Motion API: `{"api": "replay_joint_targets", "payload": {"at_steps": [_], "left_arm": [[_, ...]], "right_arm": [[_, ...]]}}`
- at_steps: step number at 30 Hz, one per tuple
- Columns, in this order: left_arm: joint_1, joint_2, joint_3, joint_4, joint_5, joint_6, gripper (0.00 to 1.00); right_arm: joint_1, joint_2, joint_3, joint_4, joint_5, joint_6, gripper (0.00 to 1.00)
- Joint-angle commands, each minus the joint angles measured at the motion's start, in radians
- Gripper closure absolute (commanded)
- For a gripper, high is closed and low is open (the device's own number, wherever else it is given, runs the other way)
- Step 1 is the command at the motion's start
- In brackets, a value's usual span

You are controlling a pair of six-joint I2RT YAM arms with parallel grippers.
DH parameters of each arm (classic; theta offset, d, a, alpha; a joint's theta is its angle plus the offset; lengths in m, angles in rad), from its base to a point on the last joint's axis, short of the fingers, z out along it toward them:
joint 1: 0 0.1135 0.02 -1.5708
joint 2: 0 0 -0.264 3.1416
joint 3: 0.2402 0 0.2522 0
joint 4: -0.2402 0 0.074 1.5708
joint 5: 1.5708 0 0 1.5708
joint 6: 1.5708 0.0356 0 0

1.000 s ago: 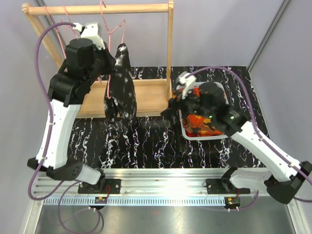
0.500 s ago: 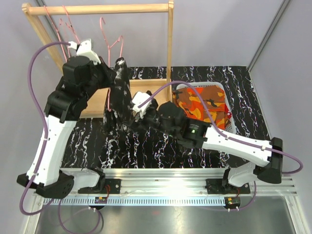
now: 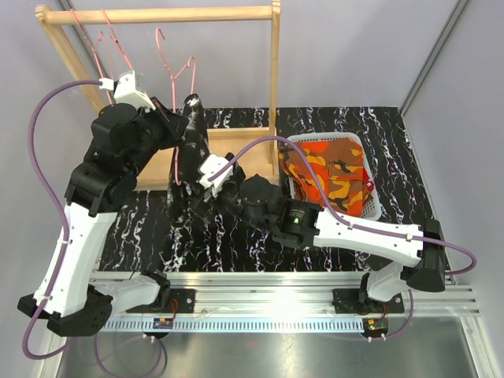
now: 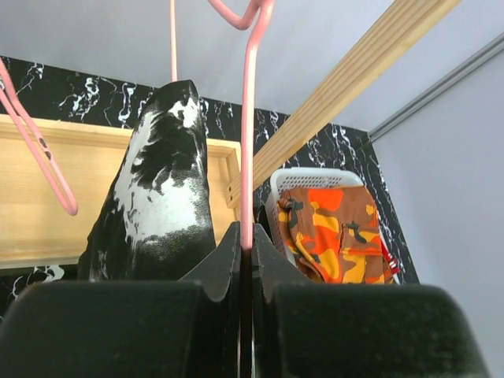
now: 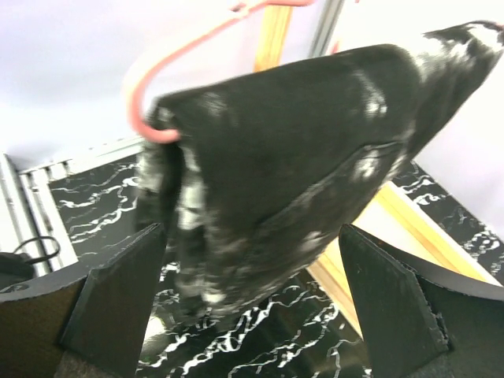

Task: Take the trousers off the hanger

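Note:
Black trousers with white splashes [image 3: 189,146] hang from a pink wire hanger [image 3: 179,72] in front of the wooden rack. My left gripper [image 3: 178,131] is shut on the hanger's wire [image 4: 247,157], with the trousers [image 4: 157,197] just beside it. My right gripper [image 3: 201,201] is open at the trousers' lower part. In the right wrist view the black cloth [image 5: 291,173] hangs between its spread fingers [image 5: 118,303], touching neither, and the pink hanger [image 5: 157,87] shows above. Orange-brown patterned trousers [image 3: 323,169] lie in the white basket [image 3: 376,206] over a bit of red cloth [image 3: 364,201].
The wooden rack has a top rail [image 3: 157,14], a right post [image 3: 275,87] and a base board [image 3: 244,153]. Bare pink hangers [image 3: 106,35] hang at the rail's left. The tabletop is black marble pattern [image 3: 260,244]. The basket [image 4: 311,177] stands right of the rack.
My right arm has swung left from the basket to the hanging black trousers, jaws still open. The left arm has shifted a little while keeping its hold on the hanger.

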Motion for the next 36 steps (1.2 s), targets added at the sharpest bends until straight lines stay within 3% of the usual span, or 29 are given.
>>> {"api": "replay_joint_targets", "payload": {"at_steps": [1,4,11,16,20,27,31,33,36], "left_arm": [[-0.012,-0.037,0.008,0.211,-0.044,-0.028,1.00],[-0.017,-0.035,0.002,0.217,-0.049,-0.033,1.00],[-0.044,-0.038,0.001,0.217,-0.055,-0.047,1.00],[-0.051,-0.035,0.016,0.205,-0.067,-0.045,1.00],[-0.075,-0.073,-0.030,0.236,-0.092,-0.082,1.00],[-0.089,-0.081,-0.042,0.245,-0.115,-0.128,1.00],[-0.090,-0.077,-0.033,0.234,-0.078,-0.123,1.00],[-0.090,-0.072,-0.030,0.224,-0.051,-0.116,1.00],[-0.090,-0.075,-0.038,0.208,-0.053,-0.091,1.00]], "right_arm": [[0.016,-0.013,0.003,0.044,-0.002,0.054,0.01],[0.028,-0.031,-0.029,0.061,-0.023,0.085,0.01],[0.028,0.061,-0.012,0.116,0.255,-0.062,0.01],[0.028,0.078,-0.026,0.142,0.290,-0.119,0.02],[0.028,0.118,-0.040,0.291,0.405,-0.167,0.02],[0.032,0.150,-0.043,0.455,0.352,-0.198,0.03],[0.032,0.187,-0.023,0.555,0.411,-0.319,0.26],[0.030,0.187,-0.029,0.618,0.405,-0.386,0.31],[0.032,0.172,-0.023,0.613,0.366,-0.449,0.60]]}}
